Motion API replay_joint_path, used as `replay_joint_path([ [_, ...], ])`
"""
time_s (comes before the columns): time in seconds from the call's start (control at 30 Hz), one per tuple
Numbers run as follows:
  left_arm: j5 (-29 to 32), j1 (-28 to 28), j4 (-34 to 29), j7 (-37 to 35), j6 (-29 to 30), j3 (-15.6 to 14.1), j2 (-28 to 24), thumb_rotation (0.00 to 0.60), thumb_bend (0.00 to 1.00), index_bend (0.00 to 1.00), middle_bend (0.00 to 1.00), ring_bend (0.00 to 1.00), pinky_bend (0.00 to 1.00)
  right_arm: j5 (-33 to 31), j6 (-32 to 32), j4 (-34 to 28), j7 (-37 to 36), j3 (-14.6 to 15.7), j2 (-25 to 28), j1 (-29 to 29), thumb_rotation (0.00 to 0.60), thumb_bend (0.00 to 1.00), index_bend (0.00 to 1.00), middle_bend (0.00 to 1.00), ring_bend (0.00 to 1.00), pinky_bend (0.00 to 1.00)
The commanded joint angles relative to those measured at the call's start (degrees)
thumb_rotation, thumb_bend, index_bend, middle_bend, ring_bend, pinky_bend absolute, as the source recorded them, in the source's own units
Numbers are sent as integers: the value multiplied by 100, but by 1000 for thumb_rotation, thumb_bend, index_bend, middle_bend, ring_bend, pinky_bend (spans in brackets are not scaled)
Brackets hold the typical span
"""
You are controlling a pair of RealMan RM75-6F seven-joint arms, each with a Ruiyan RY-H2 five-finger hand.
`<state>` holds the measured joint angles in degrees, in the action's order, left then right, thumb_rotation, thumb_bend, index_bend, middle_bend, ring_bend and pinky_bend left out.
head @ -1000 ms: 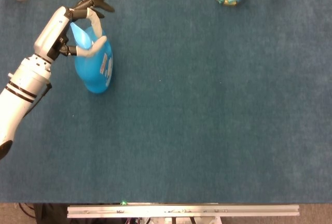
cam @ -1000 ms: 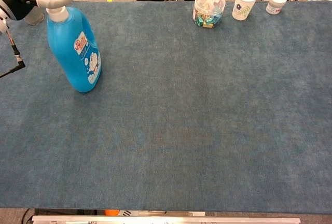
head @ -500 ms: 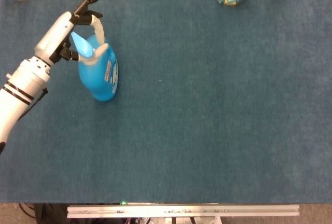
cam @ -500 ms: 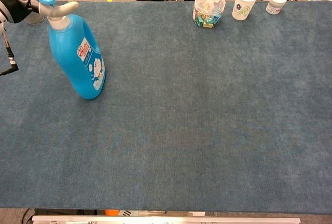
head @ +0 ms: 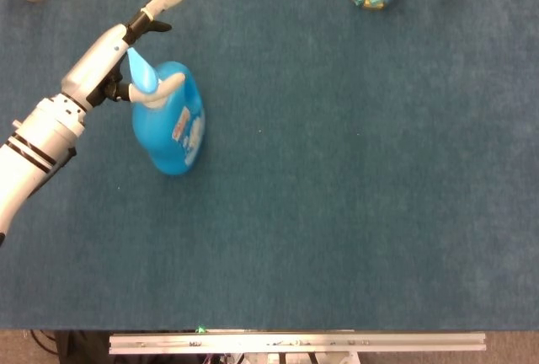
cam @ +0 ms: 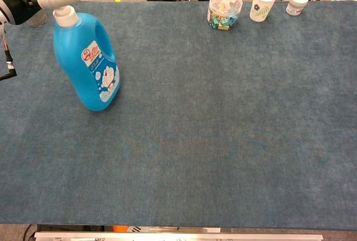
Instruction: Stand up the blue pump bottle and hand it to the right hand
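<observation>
Blue pump bottle (cam: 86,62) slid rightward, upright; clear tub (cam: 224,10) holds colourful clips.

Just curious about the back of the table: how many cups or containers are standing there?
4: a greyish cup at back left, a clear tub, a white paper cup and a small white pot, far right. More may be hidden.

Even, bright overhead light — soft faint shadows, no glare, both views sharp.
</observation>
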<state>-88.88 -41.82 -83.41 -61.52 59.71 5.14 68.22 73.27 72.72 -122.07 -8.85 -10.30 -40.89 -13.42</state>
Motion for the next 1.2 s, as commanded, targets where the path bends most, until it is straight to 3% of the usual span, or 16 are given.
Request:
replay_joint_path([
  [0.03, -26, -7, -107, 36, -26, -12, -87, 339, 259, 0, 0, 0, 147, 7, -4, 11, -22, 1, -4, 3, 600, 195, 254, 305, 207, 267],
  [0.3, -19, 22, -77, 278, -102, -99, -43, 353, 258, 0, 0, 0, 148, 27, 10, 31, -63, 8, 2, 22, 600, 195, 254, 305, 207, 267],
  [0.77, 350, 18, 404, 381, 8, 242, 224, 362, 258, 0, 0, 0, 147, -12, 34, 14, -66, 14, 37, 54, 600, 195, 253, 305, 207, 267],
  [1.2, 198, 76, 506, 328, -127, 40, 298, 362, 258, 0, 0, 0, 148, 2, 8, 7, -68, 11, 19, 38, 600, 195, 254, 304, 207, 267],
])
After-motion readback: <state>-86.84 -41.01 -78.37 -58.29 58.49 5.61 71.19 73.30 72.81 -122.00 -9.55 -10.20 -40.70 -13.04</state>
